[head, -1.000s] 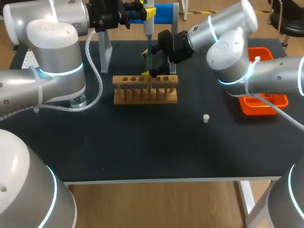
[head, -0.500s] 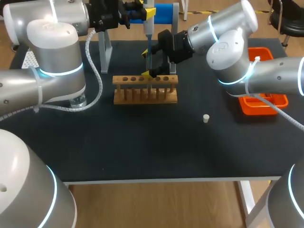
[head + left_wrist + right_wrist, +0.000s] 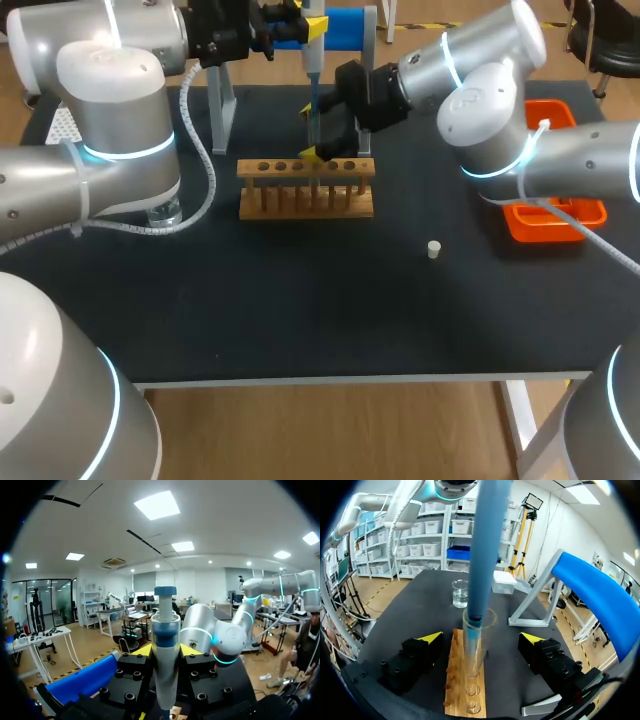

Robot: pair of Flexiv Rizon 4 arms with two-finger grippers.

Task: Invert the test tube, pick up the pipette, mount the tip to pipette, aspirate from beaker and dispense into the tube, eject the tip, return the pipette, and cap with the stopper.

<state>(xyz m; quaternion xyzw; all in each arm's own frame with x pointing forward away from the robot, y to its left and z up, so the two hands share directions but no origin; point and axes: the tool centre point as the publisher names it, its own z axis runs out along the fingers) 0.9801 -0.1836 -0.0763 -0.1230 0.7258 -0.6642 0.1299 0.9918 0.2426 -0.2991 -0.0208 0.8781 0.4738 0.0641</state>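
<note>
While left hand (image 3: 165, 650) grips pipette (image 3: 165, 625), tube (image 3: 476, 656) stands btwn wide-open right hand (image 3: 482, 638).

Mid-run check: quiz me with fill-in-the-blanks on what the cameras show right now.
The left gripper has its jaws shut on the ____.
The blue tip reaches into the mouth of the ____ standing in the wooden rack.
The right gripper has its jaws ____, clear of it on both sides.
The white stopper lies on the table between the rack and the ____ tray.
Missing: pipette; test tube; open; orange.
</note>
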